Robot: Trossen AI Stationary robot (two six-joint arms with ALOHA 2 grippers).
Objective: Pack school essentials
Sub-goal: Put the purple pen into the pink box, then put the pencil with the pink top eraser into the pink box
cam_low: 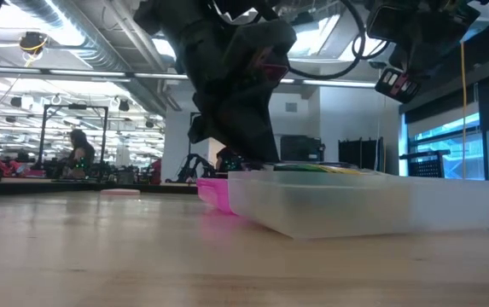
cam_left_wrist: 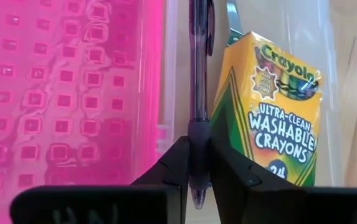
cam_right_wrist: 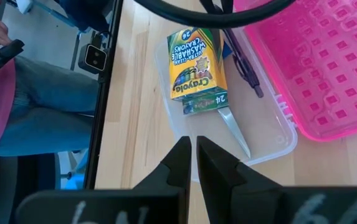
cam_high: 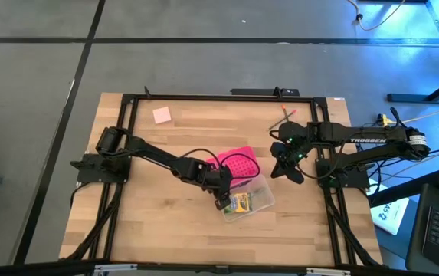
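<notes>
A clear case [cam_high: 248, 201] lies open mid-table, its pink perforated lid [cam_high: 238, 165] folded back beside it. Inside lie the green-yellow crayon box [cam_left_wrist: 271, 106], a scissors blade [cam_right_wrist: 235, 130] poking out from under the box, and a dark pen [cam_left_wrist: 200, 74]. My left gripper [cam_high: 221, 201] is down at the case's near-left end, shut on the pen. My right gripper [cam_right_wrist: 192, 155] hovers shut and empty above the table, right of the case [cam_high: 288, 165]. A pink sticky-note pad [cam_high: 162, 115] and pencils [cam_high: 286, 115] lie on the far part of the table. My left gripper pinches the dark pen between its two fingers at the rubber grip section [cam_left_wrist: 198, 134], close to one end. The fingers lie along the pen. The pen runs rightward in the case between the lid's hinge edge and the crayon box; whether it rests on the case floor I cannot tell.
A black frame [cam_high: 204, 97] runs around the wooden tabletop. Bare wood lies left of and in front of the case. A seated person [cam_right_wrist: 16, 106] shows beyond the table's edge in the right wrist view.
</notes>
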